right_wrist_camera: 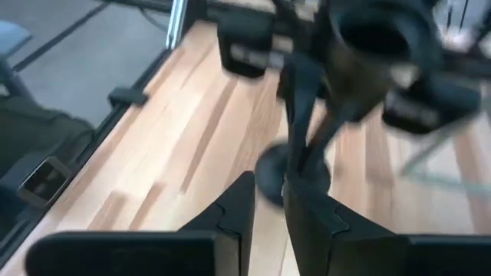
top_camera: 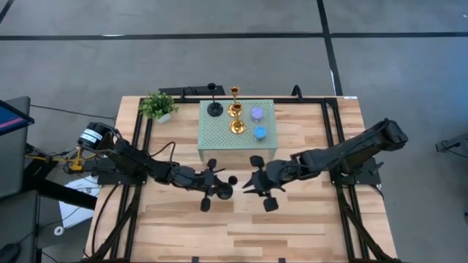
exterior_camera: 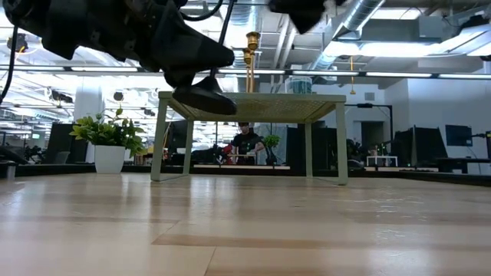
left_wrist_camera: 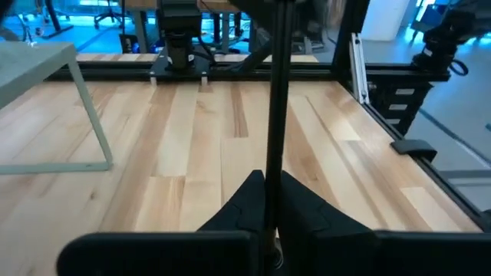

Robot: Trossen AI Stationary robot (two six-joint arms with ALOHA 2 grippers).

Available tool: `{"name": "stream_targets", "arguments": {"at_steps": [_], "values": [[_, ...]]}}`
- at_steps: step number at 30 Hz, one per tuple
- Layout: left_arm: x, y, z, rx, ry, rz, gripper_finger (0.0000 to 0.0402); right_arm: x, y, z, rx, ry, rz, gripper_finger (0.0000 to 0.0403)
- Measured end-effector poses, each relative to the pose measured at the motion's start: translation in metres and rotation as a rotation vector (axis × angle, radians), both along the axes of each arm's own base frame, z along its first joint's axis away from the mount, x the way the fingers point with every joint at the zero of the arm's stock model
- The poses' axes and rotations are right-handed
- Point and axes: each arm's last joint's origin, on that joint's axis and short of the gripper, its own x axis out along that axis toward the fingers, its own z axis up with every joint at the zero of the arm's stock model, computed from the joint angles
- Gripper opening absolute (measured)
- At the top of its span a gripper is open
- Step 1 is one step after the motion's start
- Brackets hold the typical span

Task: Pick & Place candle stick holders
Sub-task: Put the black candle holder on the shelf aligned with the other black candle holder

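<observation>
A black candle stick holder with a thin stem [left_wrist_camera: 278,92] is in my left gripper [top_camera: 221,188], above the table's middle, near side of the mint-green stand [top_camera: 219,142]. The right wrist view shows its cup [right_wrist_camera: 380,38] and round base [right_wrist_camera: 270,170]. My right gripper [top_camera: 248,186] faces it from the right. Its fingers [right_wrist_camera: 268,184] stand a narrow gap apart with nothing between them. Whether they touch the holder I cannot tell. On the stand stand another black holder [top_camera: 214,108], two gold ones [top_camera: 234,108] [top_camera: 237,126], a lilac one [top_camera: 257,113] and a blue one [top_camera: 259,132]. My left gripper pinches the black holder's thin stem [left_wrist_camera: 275,165] between its two fingers. The fingers come level from the table's left and lie across the stem. The holder is lifted clear of the table.
A small green potted plant [top_camera: 158,106] stands at the far left beside the stand. Black frame rails run along the table's left, right and far edges. Bare wood lies on the near half of the table [top_camera: 241,234]. A person [exterior_camera: 247,143] shows far behind the stand in the low view.
</observation>
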Motion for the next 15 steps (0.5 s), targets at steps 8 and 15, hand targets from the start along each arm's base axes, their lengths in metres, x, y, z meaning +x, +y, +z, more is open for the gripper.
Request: {"name": "stream_targets", "arguments": {"at_steps": [8, 15], "values": [[-0.015, 0.010, 0.023, 0.069, -0.031, 0.141, 0.0015, -0.030, 0.019, 0.000, 0.052, 0.184, 0.000, 0.0064], [-0.047, 0.025, 0.059, 0.102, -0.098, 0.262, 0.0015, -0.029, 0.052, -0.033, -0.076, 0.238, -0.060, 0.0064]]}}
